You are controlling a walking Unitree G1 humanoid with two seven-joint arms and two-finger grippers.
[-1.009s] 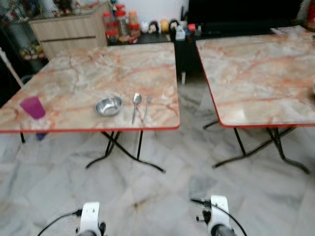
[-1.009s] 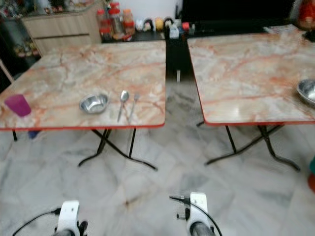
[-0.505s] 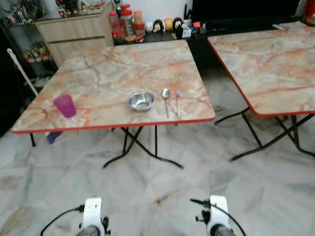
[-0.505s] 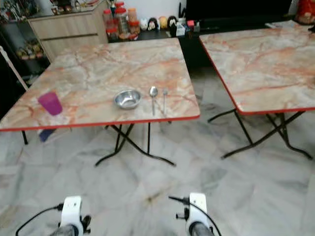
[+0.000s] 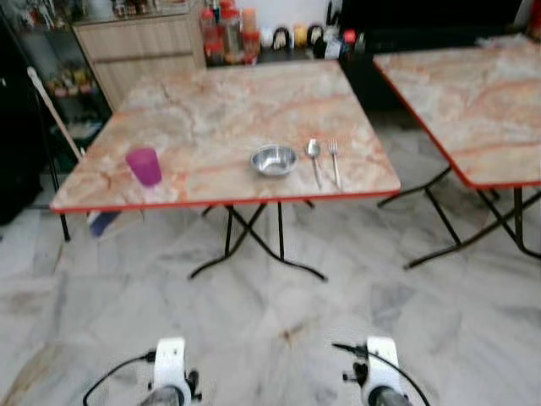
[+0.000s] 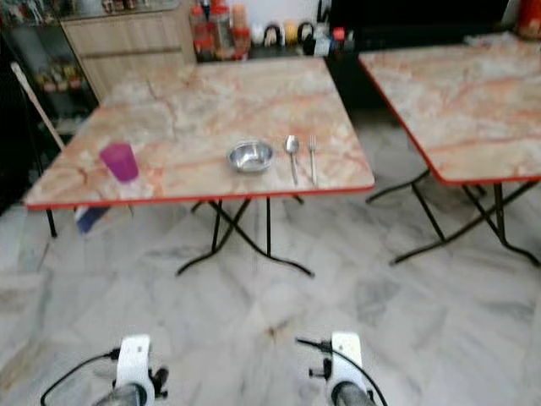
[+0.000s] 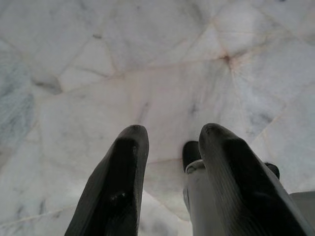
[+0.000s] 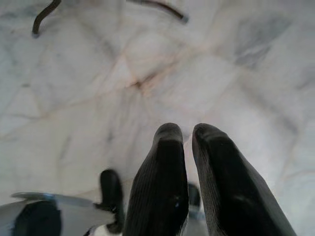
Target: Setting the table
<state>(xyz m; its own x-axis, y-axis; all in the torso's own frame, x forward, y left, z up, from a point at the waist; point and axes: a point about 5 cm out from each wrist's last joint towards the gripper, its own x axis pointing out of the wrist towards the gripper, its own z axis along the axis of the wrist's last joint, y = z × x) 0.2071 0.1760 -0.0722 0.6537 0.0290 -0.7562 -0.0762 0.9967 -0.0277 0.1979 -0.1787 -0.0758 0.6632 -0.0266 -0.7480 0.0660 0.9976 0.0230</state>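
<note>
Marble-top table (image 5: pixel 211 127) well ahead of both grippers holds a purple cup (image 5: pixel 144 166), shiny steel bowl (image 5: pixel 274 160), spoon (image 5: pixel 314 156), fork (image 5: pixel 335 159); left gripper (image 7: pixel 170 142) spread slightly, right gripper (image 8: pixel 183 140) nearly pressed together, both empty.

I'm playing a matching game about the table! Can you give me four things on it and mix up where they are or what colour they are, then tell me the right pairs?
Things:
1. cup
2. bowl
3. spoon
4. fork

Clues:
A. lies between the bowl and the fork
B. purple, standing near the table's left front corner
C. shiny round metal, just left of the spoon
D. nearest the table's right edge

Right pairs: 1-B, 2-C, 3-A, 4-D
</note>
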